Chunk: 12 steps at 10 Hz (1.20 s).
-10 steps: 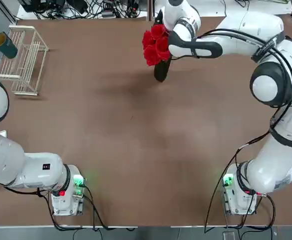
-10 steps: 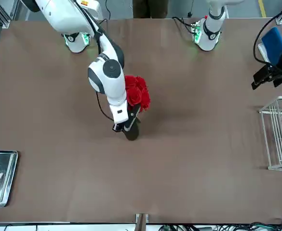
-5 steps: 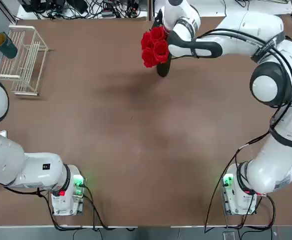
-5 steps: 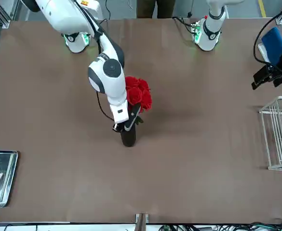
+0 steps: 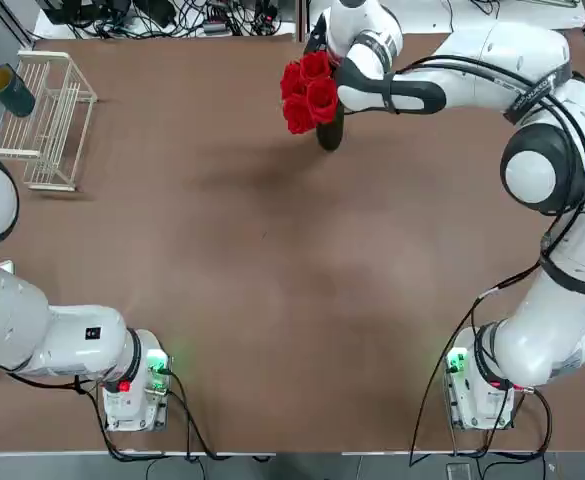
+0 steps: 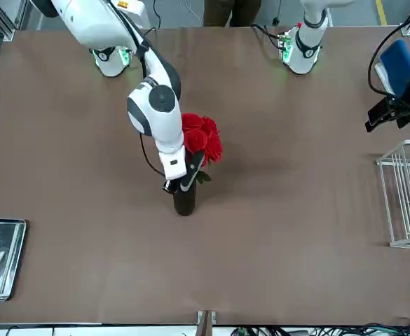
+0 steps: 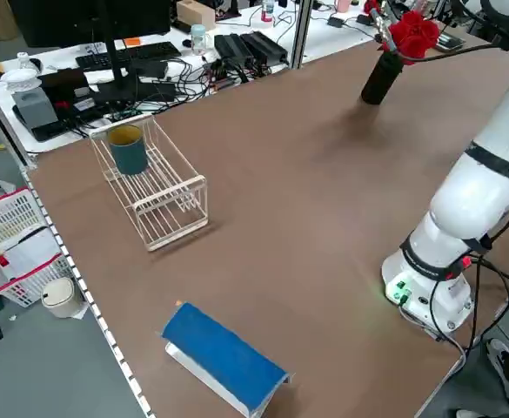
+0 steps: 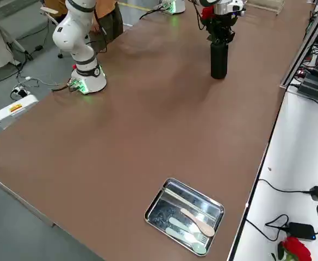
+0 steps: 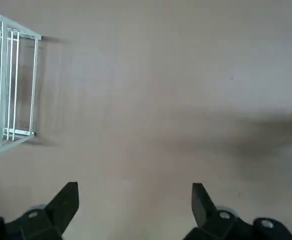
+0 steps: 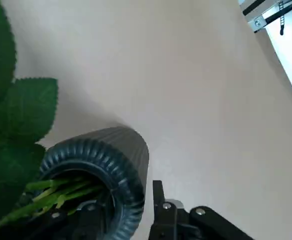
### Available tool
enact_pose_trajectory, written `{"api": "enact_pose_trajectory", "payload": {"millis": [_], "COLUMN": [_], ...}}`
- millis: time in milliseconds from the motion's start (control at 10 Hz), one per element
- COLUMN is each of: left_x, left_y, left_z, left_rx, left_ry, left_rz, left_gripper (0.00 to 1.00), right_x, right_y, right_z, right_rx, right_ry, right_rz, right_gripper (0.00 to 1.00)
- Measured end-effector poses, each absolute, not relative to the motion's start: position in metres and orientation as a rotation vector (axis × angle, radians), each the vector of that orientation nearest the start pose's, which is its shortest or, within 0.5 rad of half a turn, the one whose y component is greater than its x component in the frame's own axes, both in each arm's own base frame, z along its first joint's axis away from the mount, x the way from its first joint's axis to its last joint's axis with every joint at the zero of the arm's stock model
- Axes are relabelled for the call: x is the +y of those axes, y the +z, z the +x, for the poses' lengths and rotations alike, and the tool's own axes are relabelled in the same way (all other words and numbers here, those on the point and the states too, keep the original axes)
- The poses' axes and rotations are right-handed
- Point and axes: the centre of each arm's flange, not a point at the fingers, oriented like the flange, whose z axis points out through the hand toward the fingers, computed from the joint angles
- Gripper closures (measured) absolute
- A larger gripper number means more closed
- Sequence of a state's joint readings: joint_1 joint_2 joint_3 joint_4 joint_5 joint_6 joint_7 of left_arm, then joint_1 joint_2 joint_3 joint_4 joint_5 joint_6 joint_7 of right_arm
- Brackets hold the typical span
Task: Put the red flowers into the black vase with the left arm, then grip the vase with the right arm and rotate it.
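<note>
Up close, the right gripper (image 10: 136, 220) has its jaws at the mouth of the black vase (image 10: 111, 165), one finger (image 10: 160, 207) just outside the ribbed rim and the other visible inside the mouth, so whether they press the vase or stand slightly off it cannot be told. Green stems run down into the mouth and broad leaves fill the frame's side, while the blooms themselves are out of that view. From overhead, the red flowers (image 5: 307, 90) cover most of the vase, and only its dark lower part shows beside the right wrist. The front view gives the vase (image 6: 184, 199) whole: upright on the brown surface (image 6: 296, 231), roses leaning out above its rim, the gripper at its upper part. The left gripper (image 9: 135, 207) hangs over bare surface with jaws spread wide and empty, well apart from the vase, near a white wire rack (image 9: 6, 85).
</note>
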<state>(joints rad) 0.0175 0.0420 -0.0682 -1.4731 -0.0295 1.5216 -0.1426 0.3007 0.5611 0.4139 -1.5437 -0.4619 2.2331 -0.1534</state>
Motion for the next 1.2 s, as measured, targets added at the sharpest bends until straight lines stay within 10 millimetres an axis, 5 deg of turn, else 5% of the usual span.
{"api": "enact_pose_trajectory", "payload": {"millis": [1200], "left_x": [-0.03], "left_y": [0.638], "left_z": [0.566], "left_rx": [-0.147], "left_ry": [-0.003], "left_rz": [-3.171], "left_gripper": [0.0], "right_x": [0.393], "right_y": [0.372], "right_z": [0.601], "right_rx": [-1.362], "right_ry": [-0.333], "right_rz": [-2.832], "right_gripper": [0.4]}}
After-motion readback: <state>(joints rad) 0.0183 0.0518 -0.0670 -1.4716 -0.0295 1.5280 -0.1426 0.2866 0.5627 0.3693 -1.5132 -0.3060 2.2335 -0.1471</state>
